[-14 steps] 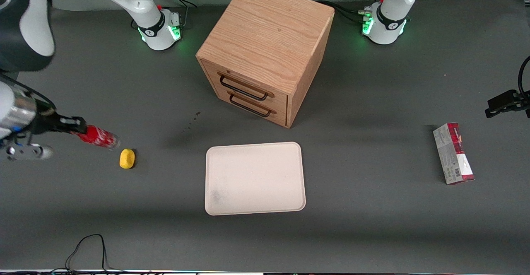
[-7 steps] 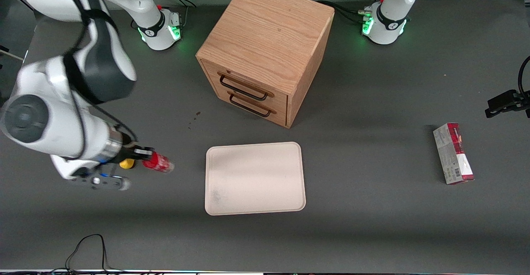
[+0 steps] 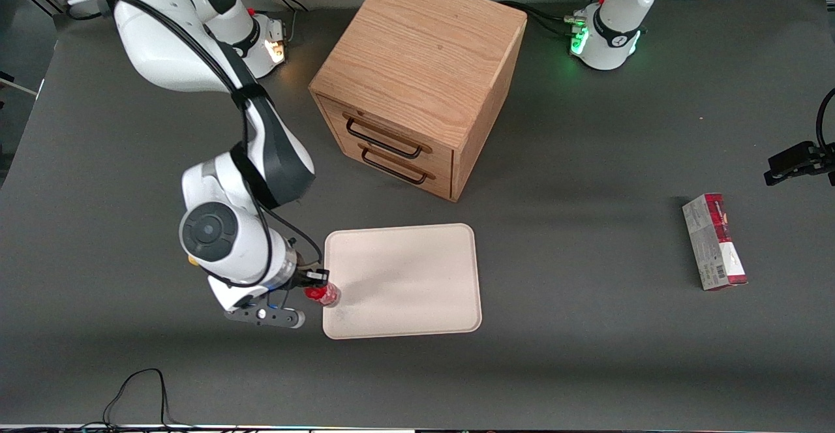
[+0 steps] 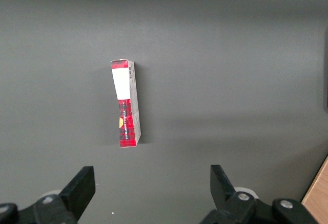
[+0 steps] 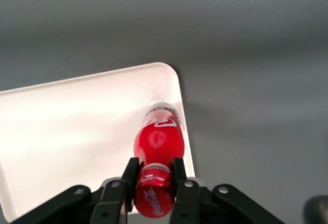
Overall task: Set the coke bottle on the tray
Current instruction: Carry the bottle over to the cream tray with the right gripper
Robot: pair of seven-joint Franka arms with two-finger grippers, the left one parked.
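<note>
Between the two black fingers of the right arm's gripper [image 5: 155, 175] sits the small slim red coke bottle [image 5: 158, 149] with white script; the jaws are closed tight on its red cap, and its clear base points away from the wrist. Just under that base lies the large flat cream tray [image 3: 417, 283] with rounded corners and a low rim. The bottle hangs over the tray's edge on the working arm's side, near the corner closest to the front camera, so only its lower part is above the tray surface.

A second ago the gripper held the bottle well off toward the working arm's end of the table, next to a small yellow rounded object that the arm now mostly hides. Half a second ago it was about halfway to the tray. The carry is thus nearly over; I judge that lowering and release remain, perhaps after a little more travel inward so the bottle does not land on the rim.

Farther out stands the light wooden drawer cabinet [image 3: 417, 81], and well toward the parked arm's end lies the red-and-grey carton box [image 3: 714, 242]. Neither has moved.
</note>
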